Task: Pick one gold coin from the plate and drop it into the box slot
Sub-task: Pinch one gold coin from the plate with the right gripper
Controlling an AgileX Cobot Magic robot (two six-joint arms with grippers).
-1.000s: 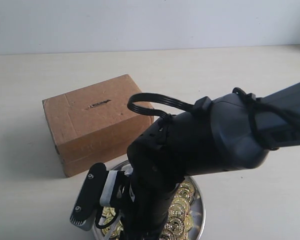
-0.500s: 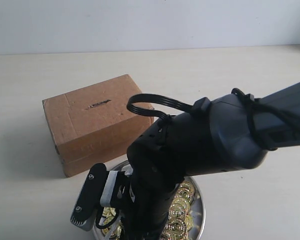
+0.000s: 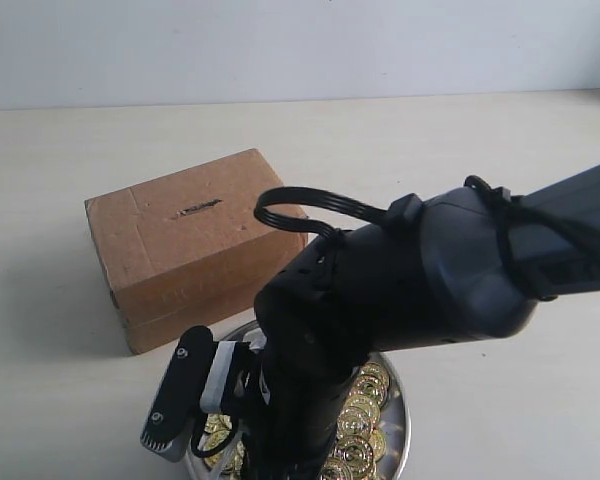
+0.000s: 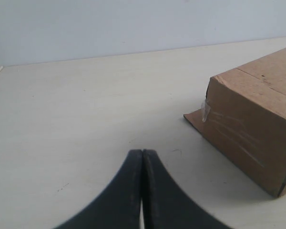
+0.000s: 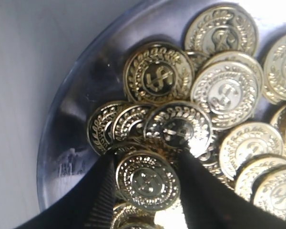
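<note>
Right gripper [image 5: 147, 160]: lowered into the plate, its two dark fingers [image 5: 102, 191] standing apart on either side of one gold coin [image 5: 148, 181]; both sit right at the coin's edges, and I cannot tell whether they press on it.
Right arm [image 3: 410, 290]: reaches in from the right and bends down over the plate, hiding much of it in the exterior view.
Left gripper [image 4: 142, 155]: jaws closed flat together with nothing between them, well above bare table [image 4: 76, 119], with a corner of the box near it but apart.
Plate [image 3: 400, 430]: shiny silver, at the near edge of the scene around the middle, just near-right of the box; whether they touch is unclear.
Gold coins [image 5: 219, 90]: heaped and overlapping in the plate, with a bare strip of metal [image 5: 81, 119] along its rim.
Flanked coin: lies flat on top of others, close to that bare strip.
Box [image 3: 190, 240]: brown cardboard, left of centre, standing on the table.
Slot [image 3: 198, 208]: short dark slit in the box's top face.
</note>
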